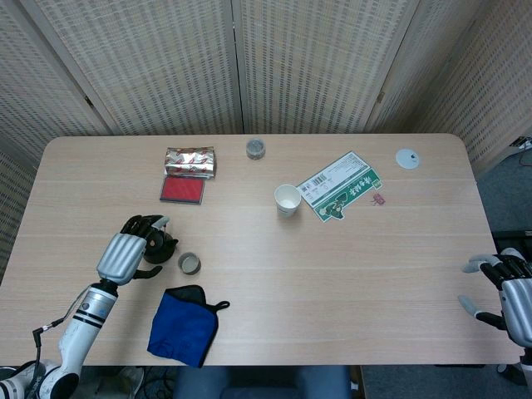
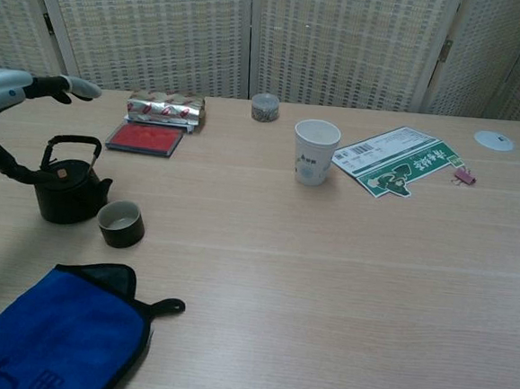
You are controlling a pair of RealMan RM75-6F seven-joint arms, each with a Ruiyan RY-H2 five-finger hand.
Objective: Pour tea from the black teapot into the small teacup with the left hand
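Standing upright near the left edge of the worktop [image 1: 399, 274]: the black teapot [image 2: 65, 191], handle raised. Sitting just right of it and slightly nearer, mouth up: the small teacup [image 2: 121, 223], close to the pot but whether touching cannot be told.

Hovering over the teapot: the left hand [image 1: 126, 254], fingers [image 2: 68, 88] spread apart and arching above the handle, thumb reaching down beside the pot's left flank (contact or none, hard to tell from either view). Gripping nothing as yet.

Hovering over the far right edge of the worktop, well apart from everything: the right hand [image 1: 509, 293], fingers parted and holding nothing.

Lying in front of the teapot and teacup, near the front edge: a blue cloth [image 2: 60, 336]. Sitting further back: a red case [image 2: 144, 138] with a foil packet [image 2: 166, 109] just behind it, a white paper cup [image 2: 315, 151] and a green printed sheet [image 2: 398, 160].
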